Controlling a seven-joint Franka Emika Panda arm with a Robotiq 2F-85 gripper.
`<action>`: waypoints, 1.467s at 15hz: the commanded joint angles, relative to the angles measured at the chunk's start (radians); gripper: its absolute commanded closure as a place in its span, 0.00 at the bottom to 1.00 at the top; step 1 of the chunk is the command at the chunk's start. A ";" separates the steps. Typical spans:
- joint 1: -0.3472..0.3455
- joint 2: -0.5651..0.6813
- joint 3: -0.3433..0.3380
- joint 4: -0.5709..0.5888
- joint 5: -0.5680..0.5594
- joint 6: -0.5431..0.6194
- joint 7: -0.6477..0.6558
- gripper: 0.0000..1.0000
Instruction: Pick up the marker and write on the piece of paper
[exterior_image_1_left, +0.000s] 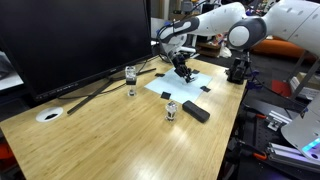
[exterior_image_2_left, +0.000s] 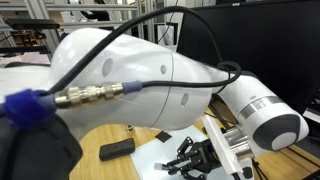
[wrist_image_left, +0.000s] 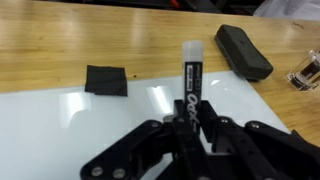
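Two dark fingers of my gripper (wrist_image_left: 192, 120) are clenched around the black cylindrical marker with white lettering (wrist_image_left: 192, 78), and they grasp it at its near part in the wrist view. Its pale end points away from me, over the pale bluish-white rectangular piece of paper (wrist_image_left: 60, 120). I cannot tell if it touches the sheet. The paper lies flat on the light wooden surface (wrist_image_left: 60, 40), with a small black square patch (wrist_image_left: 106, 80) at its edge. Beyond the paper lies a black oblong block (wrist_image_left: 244, 52), and a small clear glass object (wrist_image_left: 306, 68) stands at the right edge of this view. In an exterior view my gripper hangs over the paper, in front of a big black monitor (exterior_image_1_left: 70, 40). A small white round disc (exterior_image_1_left: 50, 115) lies well apart from the sheet.
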 joint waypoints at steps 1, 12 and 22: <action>-0.016 0.063 0.022 0.128 -0.030 -0.048 -0.014 0.95; -0.008 0.085 0.006 0.161 -0.016 -0.118 -0.017 0.95; 0.000 0.116 0.001 0.186 -0.020 -0.135 -0.008 0.95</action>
